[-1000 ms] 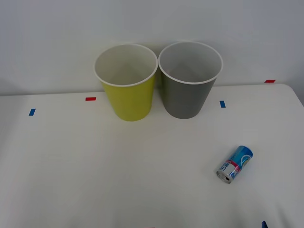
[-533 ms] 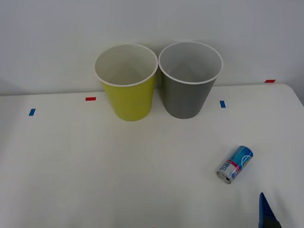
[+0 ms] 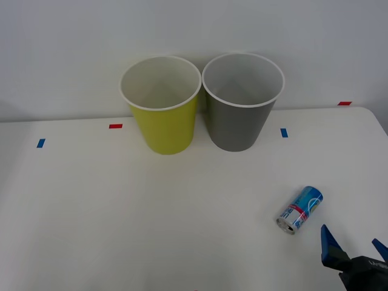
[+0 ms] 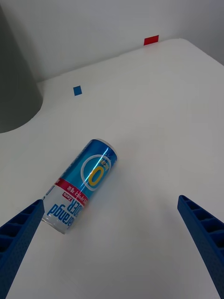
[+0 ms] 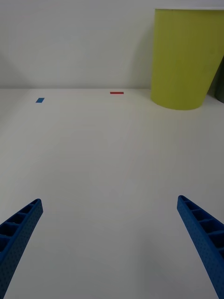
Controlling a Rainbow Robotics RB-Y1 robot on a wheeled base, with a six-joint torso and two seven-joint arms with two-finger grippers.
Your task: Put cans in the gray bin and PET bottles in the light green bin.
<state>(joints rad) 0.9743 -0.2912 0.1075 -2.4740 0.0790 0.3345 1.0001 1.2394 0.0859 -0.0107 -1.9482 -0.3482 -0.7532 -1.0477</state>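
Now | white table [image 3: 151, 212], tape marks | can [image 3: 299, 210] lying | right hand [image 3: 354, 245] apart | left hand [image 5: 112, 252] apart

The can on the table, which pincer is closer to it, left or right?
Right. The right pincer is open just beside the can, near the table's front right corner. The left pincer, also open, faces the light green bin, with no can before it.

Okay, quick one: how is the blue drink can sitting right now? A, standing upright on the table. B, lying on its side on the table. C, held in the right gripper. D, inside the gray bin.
B: the can lies on its side on the table, ahead of the open right gripper, untouched.
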